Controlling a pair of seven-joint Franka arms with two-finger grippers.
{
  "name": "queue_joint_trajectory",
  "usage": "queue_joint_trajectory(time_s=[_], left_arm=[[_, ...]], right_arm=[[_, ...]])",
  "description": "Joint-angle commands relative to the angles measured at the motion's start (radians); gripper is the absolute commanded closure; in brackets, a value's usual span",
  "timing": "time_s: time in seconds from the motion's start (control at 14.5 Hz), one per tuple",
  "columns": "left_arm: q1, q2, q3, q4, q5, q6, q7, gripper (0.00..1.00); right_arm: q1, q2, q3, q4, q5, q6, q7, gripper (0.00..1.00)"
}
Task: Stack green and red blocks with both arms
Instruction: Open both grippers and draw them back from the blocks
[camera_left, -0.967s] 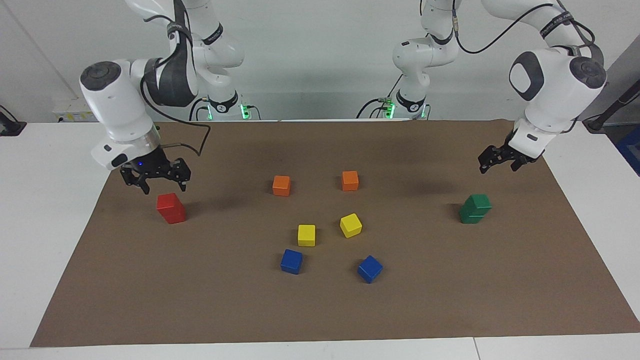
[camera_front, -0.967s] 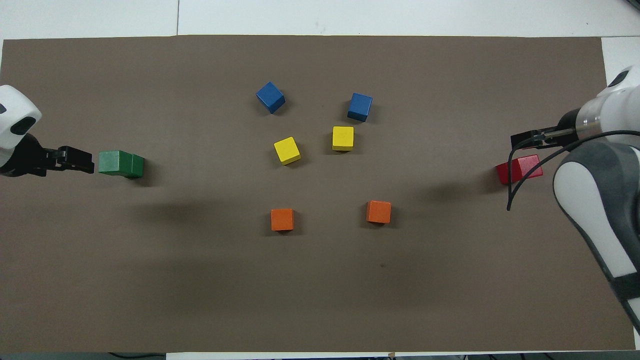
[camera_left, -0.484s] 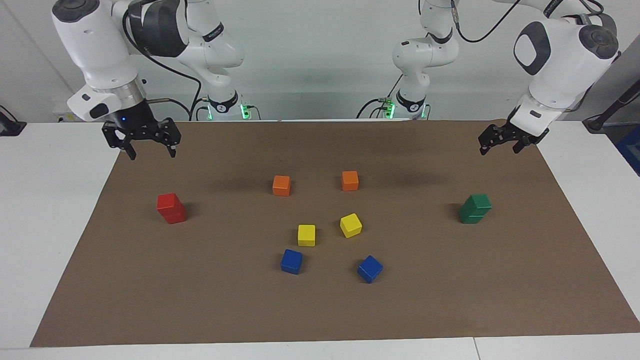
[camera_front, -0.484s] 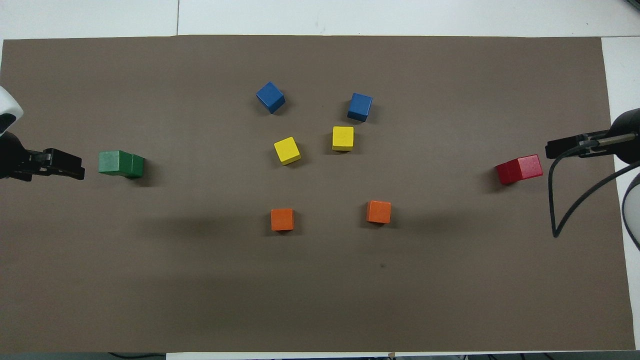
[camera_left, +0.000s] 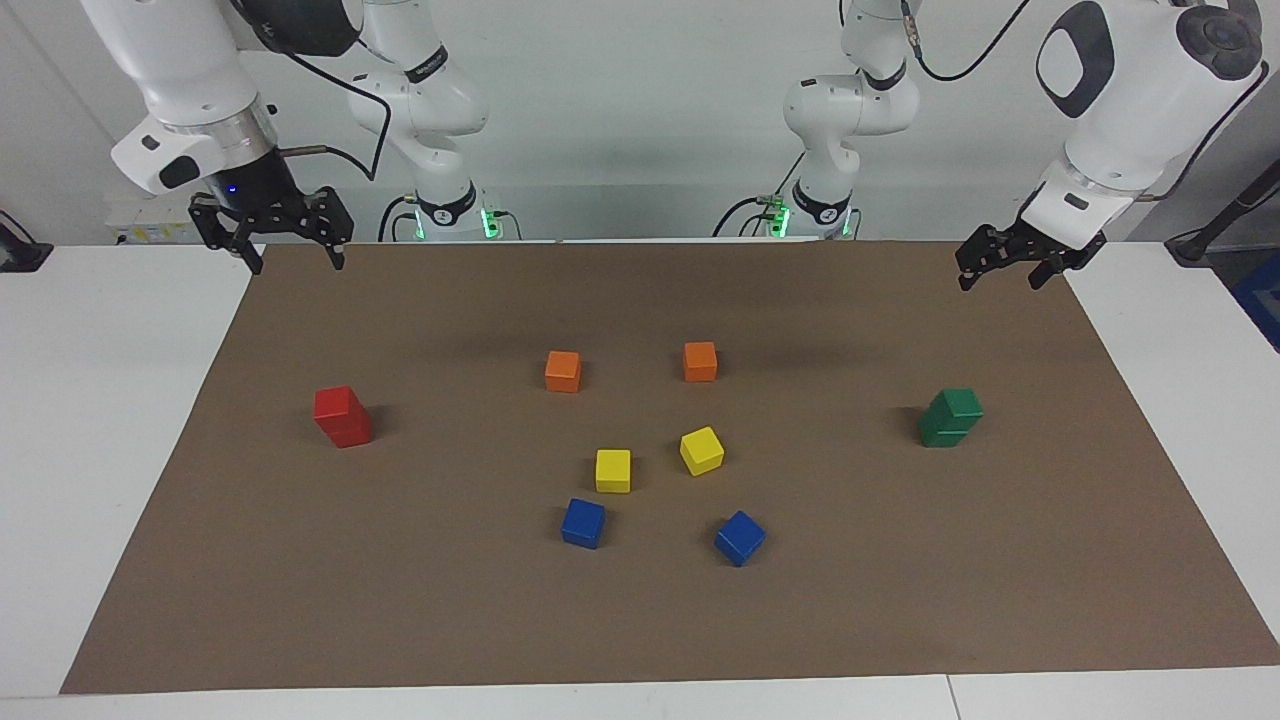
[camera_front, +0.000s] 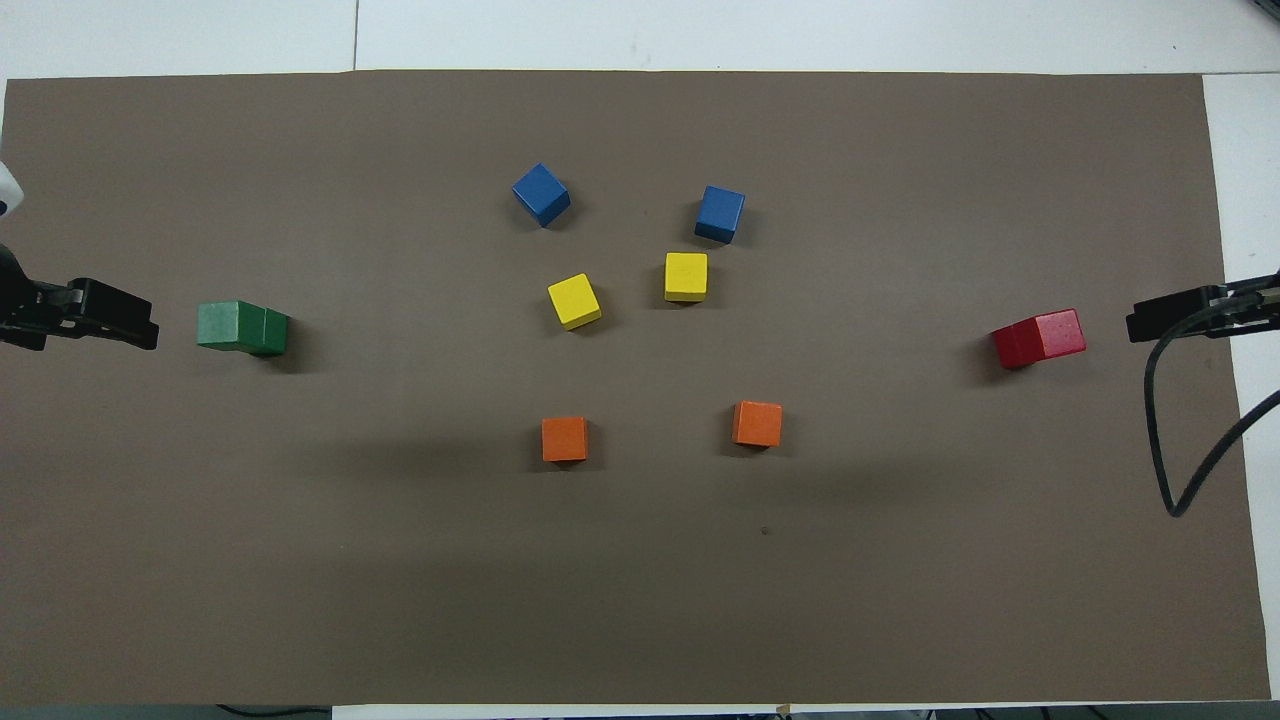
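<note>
Two red blocks (camera_left: 342, 417) (camera_front: 1038, 338) stand stacked, one on the other, at the right arm's end of the brown mat. Two green blocks (camera_left: 950, 418) (camera_front: 242, 327) form a slightly skewed stack at the left arm's end. My right gripper (camera_left: 297, 262) (camera_front: 1165, 318) hangs open and empty, high over the mat's edge at its own end, well clear of the red stack. My left gripper (camera_left: 1000, 280) (camera_front: 110, 315) is open and empty too, raised over the mat's edge at its own end, apart from the green stack.
In the middle of the brown mat (camera_left: 640, 620) lie two orange cubes (camera_left: 563, 371) (camera_left: 700, 361), two yellow cubes (camera_left: 613, 470) (camera_left: 701, 450) and two blue cubes (camera_left: 583, 522) (camera_left: 740, 537), all single. White tabletop borders the mat at both ends.
Both grippers have risen and drawn back from their stacks, the right one a long way up from just above the red blocks. The blocks have not moved.
</note>
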Motion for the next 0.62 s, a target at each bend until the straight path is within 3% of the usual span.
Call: queue_joint_trajectory(time_s=[0.0, 0.55], left_arm=[[-0.021, -0.027, 0.016, -0.062, -0.006, 0.044, -0.003, 0.00], [-0.052, -0.084, 0.018, -0.117, -0.007, 0.056, -0.010, 0.00]], right_arm=[[0.026, 0.011, -0.038, 0.029, 0.010, -0.036, 0.029, 0.00], [0.020, 0.005, -0.039, 0.043, 0.007, -0.078, 0.031, 0.00]])
